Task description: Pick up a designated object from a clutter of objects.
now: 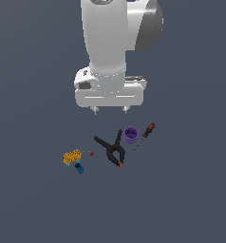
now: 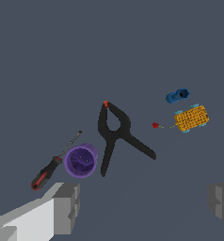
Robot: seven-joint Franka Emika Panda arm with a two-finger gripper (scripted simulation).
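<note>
The gripper (image 2: 142, 204) sits closest to the wrist camera, its two grey fingers (image 2: 67, 207) spread wide apart with nothing between them, hanging above the floor and clear of all the items. Just beyond it lie the purple cup (image 2: 80, 160) and, beside that, the red-handled screwdriver (image 2: 50, 165), with the black spring clamp (image 2: 116, 136) near the cup on its other side. Farther out, past a tiny red dot (image 2: 155, 125), rests the orange-yellow studded block (image 2: 191, 118), and the small blue piece (image 2: 177, 96) lies just beside it, well apart from the gripper, toward the exterior view's left.
</note>
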